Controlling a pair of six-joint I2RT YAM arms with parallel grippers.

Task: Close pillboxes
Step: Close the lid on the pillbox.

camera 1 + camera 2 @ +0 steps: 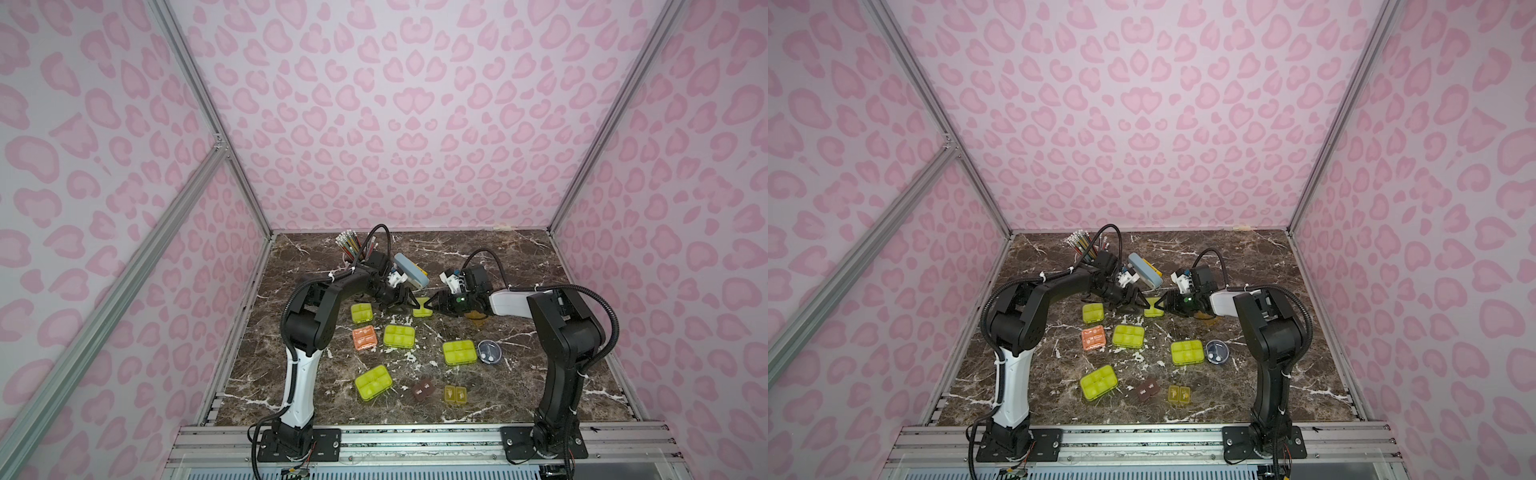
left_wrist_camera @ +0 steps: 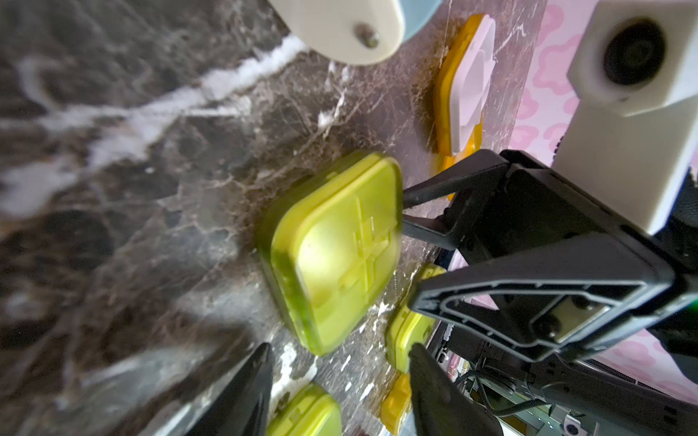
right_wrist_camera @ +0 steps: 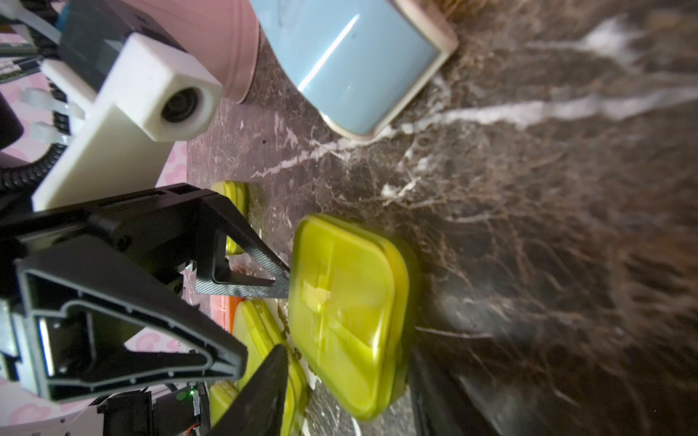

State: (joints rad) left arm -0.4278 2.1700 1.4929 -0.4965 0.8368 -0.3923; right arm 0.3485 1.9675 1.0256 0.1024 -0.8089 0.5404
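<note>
**Both grippers at the back lime pillbox**

The small lime pillbox (image 1: 422, 308) lay flat on the marble table (image 1: 519, 266), toward the back and just in front of the stapler (image 1: 411, 270). The left gripper (image 1: 409, 303) and right gripper (image 1: 432, 304) stood nose to nose over it from opposite sides. Each had its jaws roughly half spread and clamped on nothing. In the wrist views a left fingertip (image 3: 279, 281) touched one edge of the box and a right fingertip (image 2: 434, 188) touched the opposite edge.

The lid looked down on its tray (blur hid whether the catch had seated). I judged this to be the pressing-shut step on that box, probably near its end. The next move called for a firm push near the latch edge while the other gripper braced the box against sliding.

The other lime boxes (image 1: 399, 336) nearer the front seemed closed. An amber one (image 2: 462, 87) close by showed its white tray and may need closing.
</note>
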